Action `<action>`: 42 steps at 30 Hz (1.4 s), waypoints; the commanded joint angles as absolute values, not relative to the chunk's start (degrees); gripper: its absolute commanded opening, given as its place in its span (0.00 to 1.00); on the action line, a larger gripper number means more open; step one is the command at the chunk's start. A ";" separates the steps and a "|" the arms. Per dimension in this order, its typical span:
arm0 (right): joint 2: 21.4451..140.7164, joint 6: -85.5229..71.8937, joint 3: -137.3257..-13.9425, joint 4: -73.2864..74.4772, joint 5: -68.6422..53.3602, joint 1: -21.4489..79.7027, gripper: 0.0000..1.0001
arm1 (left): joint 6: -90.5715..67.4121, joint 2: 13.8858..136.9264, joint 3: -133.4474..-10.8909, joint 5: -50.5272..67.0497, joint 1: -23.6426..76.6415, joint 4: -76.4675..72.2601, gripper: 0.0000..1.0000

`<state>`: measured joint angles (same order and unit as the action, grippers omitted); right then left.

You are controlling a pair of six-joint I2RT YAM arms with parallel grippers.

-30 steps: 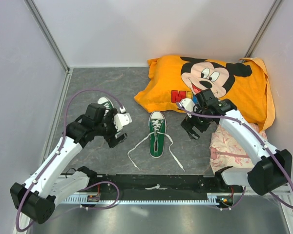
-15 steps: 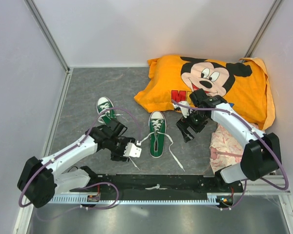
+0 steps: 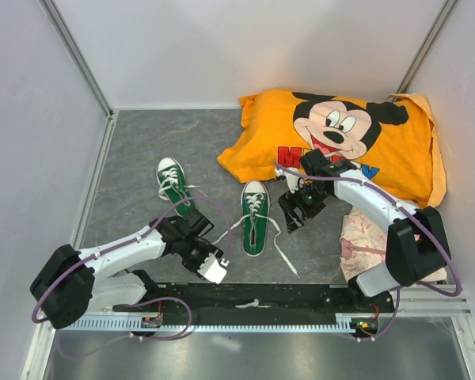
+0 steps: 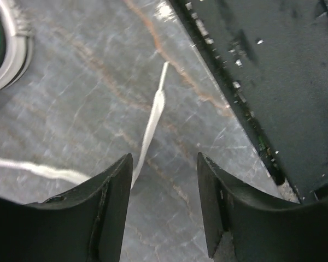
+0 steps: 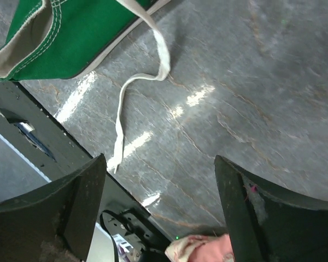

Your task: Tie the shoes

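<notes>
Your left gripper, jaws spread, hovers over the flat white lace of the middle green canvas sneaker, its twin lying apart to the left, your right gripper likewise agape; the thin, off-centre lace may slip out as you close.

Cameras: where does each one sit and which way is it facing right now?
Top external: above and behind the arm bases, looking down on the table, two shoes and both arms.
Left wrist: close over the table, looking past its own open fingers at a loose lace beside the black rail.
Right wrist: looking down between its open fingers at the middle shoe and its trailing lace.
Shared: top external and right wrist both show that shoe.
</notes>
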<state>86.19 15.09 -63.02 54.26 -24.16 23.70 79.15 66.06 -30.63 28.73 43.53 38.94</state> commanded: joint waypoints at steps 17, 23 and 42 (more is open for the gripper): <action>96.94 6.68 -55.99 44.30 -18.20 43.33 0.62 | 82.89 60.21 -26.11 31.11 47.64 34.72 0.49; 98.26 5.10 -56.07 44.12 -14.51 44.91 0.29 | 81.12 56.87 -23.38 33.74 47.64 31.56 0.51; 74.54 6.77 -61.95 43.51 -28.20 30.41 0.00 | 87.45 65.65 -22.76 31.47 47.64 26.27 0.28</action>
<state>77.43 5.76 -56.80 44.21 -20.99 31.07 83.24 63.42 -23.16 34.63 47.37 23.59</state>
